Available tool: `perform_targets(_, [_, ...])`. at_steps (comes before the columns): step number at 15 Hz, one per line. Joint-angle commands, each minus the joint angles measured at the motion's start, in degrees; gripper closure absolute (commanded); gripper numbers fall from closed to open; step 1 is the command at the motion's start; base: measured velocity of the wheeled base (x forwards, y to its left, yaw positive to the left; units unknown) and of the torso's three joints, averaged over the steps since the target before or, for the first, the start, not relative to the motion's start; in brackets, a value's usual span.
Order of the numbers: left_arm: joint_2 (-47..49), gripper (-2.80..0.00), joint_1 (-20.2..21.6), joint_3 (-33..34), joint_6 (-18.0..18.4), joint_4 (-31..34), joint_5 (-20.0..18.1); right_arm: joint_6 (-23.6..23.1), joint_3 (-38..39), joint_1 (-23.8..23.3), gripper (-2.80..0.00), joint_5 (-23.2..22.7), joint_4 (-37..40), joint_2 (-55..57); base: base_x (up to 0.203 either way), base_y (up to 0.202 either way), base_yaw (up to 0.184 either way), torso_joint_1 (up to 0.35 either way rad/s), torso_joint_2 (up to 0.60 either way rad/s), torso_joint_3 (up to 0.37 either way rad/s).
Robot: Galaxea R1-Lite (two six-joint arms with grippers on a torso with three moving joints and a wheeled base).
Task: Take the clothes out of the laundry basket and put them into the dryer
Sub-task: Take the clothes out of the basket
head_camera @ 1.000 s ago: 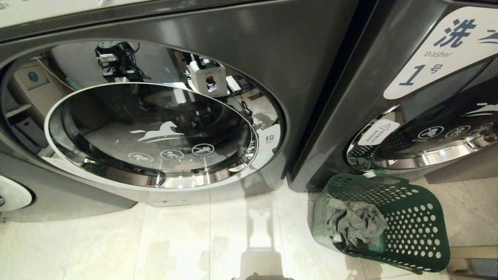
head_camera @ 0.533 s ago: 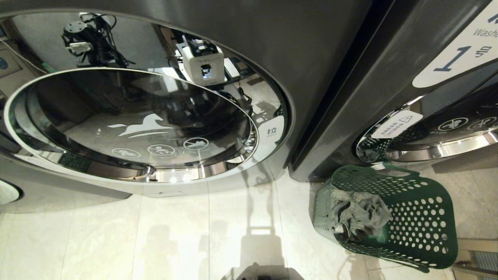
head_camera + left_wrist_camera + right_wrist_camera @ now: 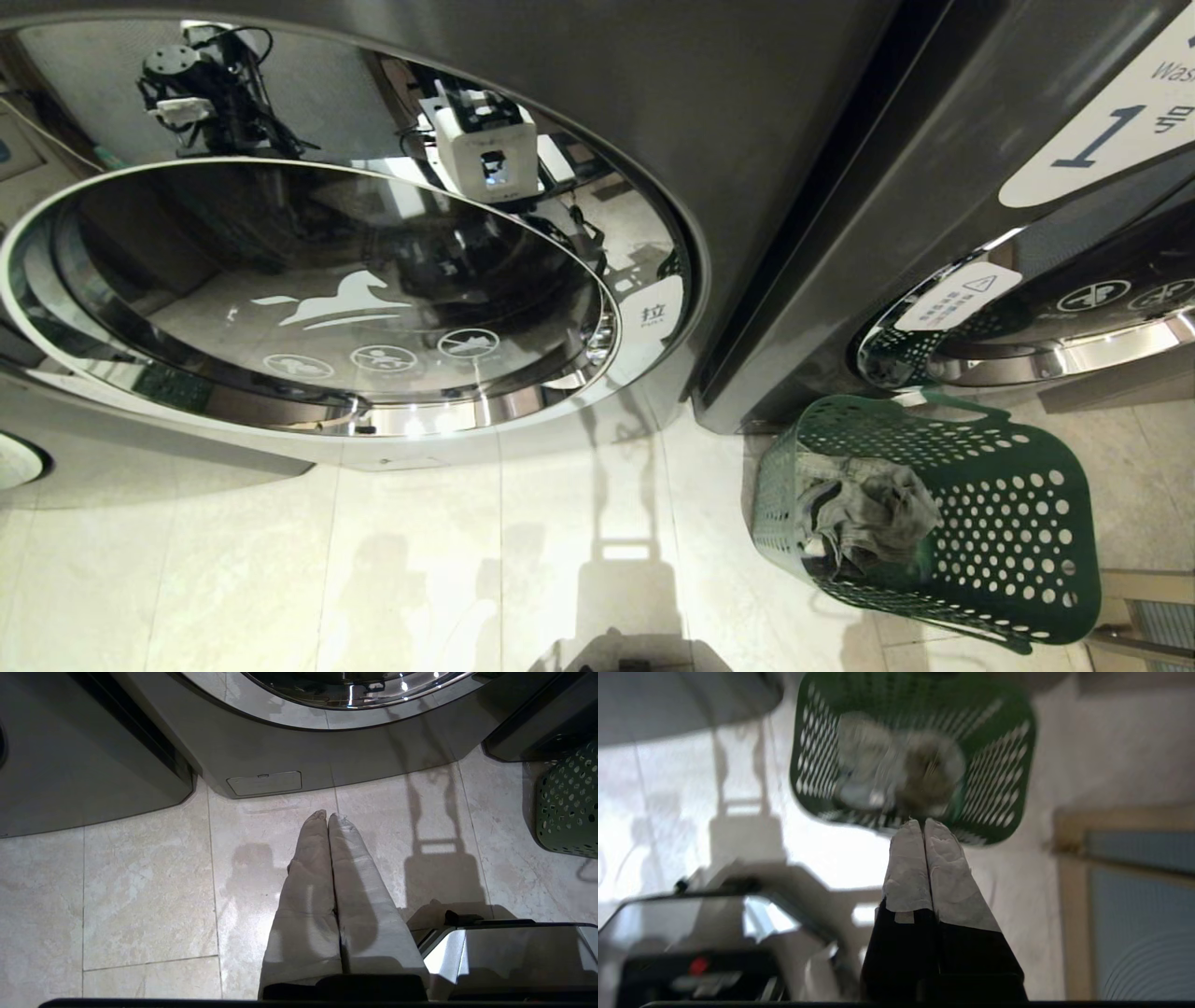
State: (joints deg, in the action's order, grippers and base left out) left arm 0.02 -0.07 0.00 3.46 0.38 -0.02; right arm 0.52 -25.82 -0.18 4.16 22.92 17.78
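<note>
The green laundry basket stands on the floor tiles at the foot of the grey stack marked 1. The crumpled grey-blue clothes lie inside it. In the right wrist view my right gripper is shut and empty, hanging just short of the blurred basket and the clothes. My left gripper is shut and empty over bare tiles, with the basket's wall far to its side. Neither arm shows in the head view. The dryer is out of view.
A chrome-ringed washer door with a white horse logo fills the left of the head view. The stack marked 1 stands to its right. My base sits low beside the left gripper. A framed blue panel lies beyond the basket.
The whole head view has shifted: the washer door slid left and up and the basket moved slightly right, so the camera moved. The basket and clothes kept their places.
</note>
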Motion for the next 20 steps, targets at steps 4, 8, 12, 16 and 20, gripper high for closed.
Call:
perform_targets(4, [-0.02,0.00,-0.01,0.00,-0.03,-0.03,0.02,7.68,3.11,0.10,0.00,-4.07,-8.02,32.53,0.000,0.000,0.000,0.000,0.00,0.000])
perform_targets(8, [-0.02,0.00,-0.01,0.00,-0.03,-0.03,0.02,13.62,9.69,0.08,0.00,-5.72,-31.44,56.28,0.000,0.000,0.000,0.000,0.00,0.000])
perform_targets(12, [-0.02,0.00,0.04,0.00,-0.03,-0.03,0.02,17.05,10.59,-0.25,0.00,-6.87,-51.68,78.43,0.000,0.000,0.000,0.000,0.00,0.000])
perform_targets(16, [-0.02,0.00,0.05,0.00,-0.03,-0.03,0.02,15.86,10.32,-1.06,0.00,-6.95,-73.47,97.63,0.000,0.000,0.000,0.000,0.00,0.000])
perform_targets(20, [-0.02,0.00,-0.01,0.00,-0.03,-0.03,0.02,11.06,10.04,-2.24,-2.80,-6.34,-94.12,112.57,0.000,0.000,0.000,0.000,0.00,0.000])
